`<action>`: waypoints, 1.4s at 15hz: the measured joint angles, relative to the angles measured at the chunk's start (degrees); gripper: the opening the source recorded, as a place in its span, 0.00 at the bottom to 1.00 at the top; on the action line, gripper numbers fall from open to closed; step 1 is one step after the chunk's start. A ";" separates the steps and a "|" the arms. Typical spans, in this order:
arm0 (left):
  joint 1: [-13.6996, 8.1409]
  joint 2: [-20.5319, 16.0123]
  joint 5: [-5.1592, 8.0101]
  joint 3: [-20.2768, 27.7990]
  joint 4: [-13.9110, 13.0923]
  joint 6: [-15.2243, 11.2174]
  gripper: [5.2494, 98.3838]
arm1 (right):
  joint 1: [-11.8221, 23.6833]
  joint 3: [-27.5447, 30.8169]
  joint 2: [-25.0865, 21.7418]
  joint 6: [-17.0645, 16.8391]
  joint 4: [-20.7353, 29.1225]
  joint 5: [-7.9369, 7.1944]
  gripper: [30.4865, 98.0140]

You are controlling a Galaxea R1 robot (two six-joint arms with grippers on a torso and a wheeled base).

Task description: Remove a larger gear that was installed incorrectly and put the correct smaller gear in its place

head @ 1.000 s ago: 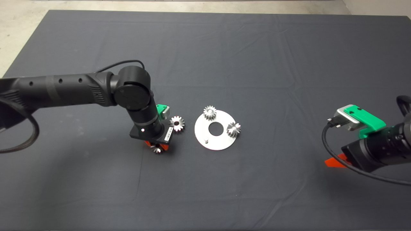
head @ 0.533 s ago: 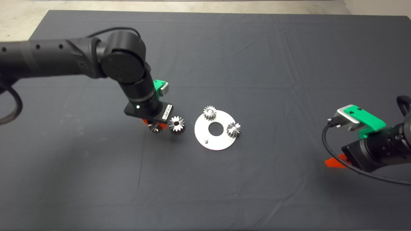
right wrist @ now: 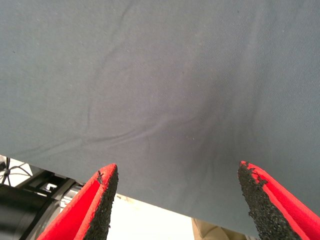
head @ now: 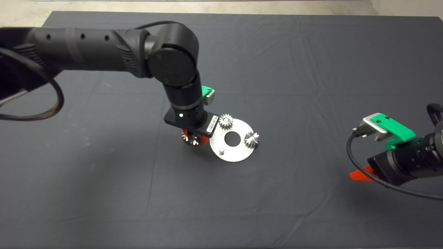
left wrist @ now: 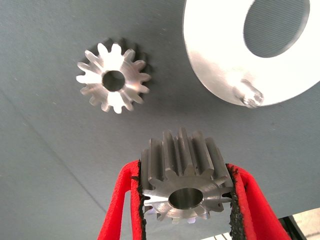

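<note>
A dark mat covers the table, creased in places. The left arm reaches in from the left edge and bends down over the mat's centre. A round silver plate with a central hole lies flat on the mat just right of that arm's wrist; in the left wrist view the plate shows a short bare peg near its rim. Two small gears sit on the plate: one at its far left rim, one at its right rim. The right gripper rests low at the right edge, well apart from the plate, fingers spread wide over bare mat. The left gripper hangs just left of the plate, its fingers pinching the smaller gear by its toothed sides, lifted clear of the mat. The larger gear lies flat on the mat beside the plate, not touching it, under the left wrist and partly hidden in the head view.
</note>
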 measured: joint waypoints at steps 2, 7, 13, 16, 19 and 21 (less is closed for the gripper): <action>0.00 0.33 0.09 -2.34 -2.20 2.60 0.21 | 0.00 0.00 0.00 0.00 0.00 0.04 0.49; 0.02 2.10 0.37 -4.74 -3.10 4.38 0.20 | 0.00 0.00 0.01 0.00 0.00 0.02 0.49; 0.66 6.07 0.28 -7.12 -3.12 4.94 0.20 | -0.02 0.02 -0.05 0.04 0.00 0.02 0.49; 1.09 6.68 0.39 -6.79 -2.87 2.26 0.20 | -0.02 0.02 -0.05 0.06 0.00 0.04 0.49; 5.65 7.34 0.35 -5.41 -1.40 1.38 0.20 | -0.02 0.04 -0.08 0.09 0.00 0.01 0.49; 7.81 7.47 0.28 -5.42 0.61 1.29 0.20 | 0.00 0.04 -0.08 0.09 0.00 0.02 0.49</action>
